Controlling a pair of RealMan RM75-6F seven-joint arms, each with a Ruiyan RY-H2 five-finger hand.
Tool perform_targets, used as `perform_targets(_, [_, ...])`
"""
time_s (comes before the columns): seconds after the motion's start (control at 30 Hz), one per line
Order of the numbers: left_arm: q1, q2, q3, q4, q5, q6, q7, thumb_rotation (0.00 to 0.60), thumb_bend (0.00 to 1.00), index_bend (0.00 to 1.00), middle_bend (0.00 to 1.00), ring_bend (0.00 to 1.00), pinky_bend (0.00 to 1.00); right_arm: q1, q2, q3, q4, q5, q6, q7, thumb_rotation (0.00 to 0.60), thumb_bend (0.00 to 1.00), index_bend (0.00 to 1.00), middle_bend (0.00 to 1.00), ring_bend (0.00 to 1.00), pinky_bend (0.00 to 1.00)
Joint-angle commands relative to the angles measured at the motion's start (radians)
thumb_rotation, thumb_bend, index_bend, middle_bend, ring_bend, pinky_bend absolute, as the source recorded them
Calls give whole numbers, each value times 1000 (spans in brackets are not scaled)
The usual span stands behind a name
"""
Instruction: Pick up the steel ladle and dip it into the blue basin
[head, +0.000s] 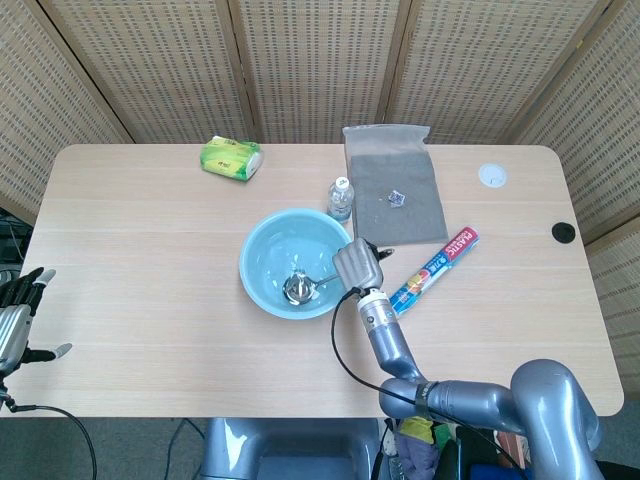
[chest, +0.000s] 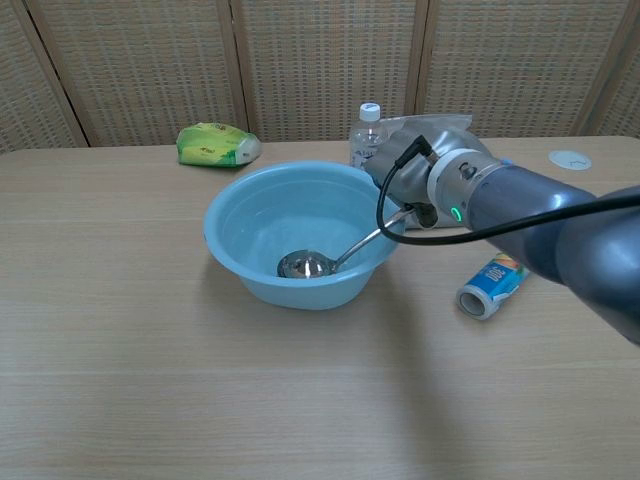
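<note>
The blue basin (head: 262, 250) (chest: 232, 236) stands in the middle of the table. The steel ladle (head: 298, 288) (chest: 303, 265) lies inside it, its bowl on the basin's bottom and its handle leaning up over the right rim. My right hand (head: 357, 265) (chest: 400, 170) hovers just outside that rim, fingers curled down over the handle's end, and appears to hold it. My left hand (head: 18, 310) hangs off the table's left edge, fingers apart, holding nothing; the chest view does not show it.
A small water bottle (head: 341, 198) (chest: 368, 128) stands just behind the basin, next to a grey bag (head: 395, 198). A plastic-wrap box (head: 435, 269) (chest: 493, 285) lies to the right of my right hand. A green packet (head: 231, 158) (chest: 217, 144) sits at the back left.
</note>
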Motion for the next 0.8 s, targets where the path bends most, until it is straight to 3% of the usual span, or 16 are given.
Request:
perform_targets(0.03, [0, 0, 0, 0, 0, 1, 0, 600, 0, 0, 0, 0, 0, -4, 42, 31, -55, 49, 16, 5, 600, 736, 811, 934, 947, 1000])
perform_targets(0.37, [-2, -2, 2, -1, 3, -1, 6, 600, 0, 0, 0, 0, 0, 2, 143, 40, -160, 83, 47, 35, 600, 736, 811, 935, 947, 1000])
perform_targets(0.8, [-5, -7, 3, 0, -3, -7, 11, 600, 0, 0, 0, 0, 0, 31, 213, 106, -245, 167, 88, 85, 600, 737, 811, 936, 948, 1000])
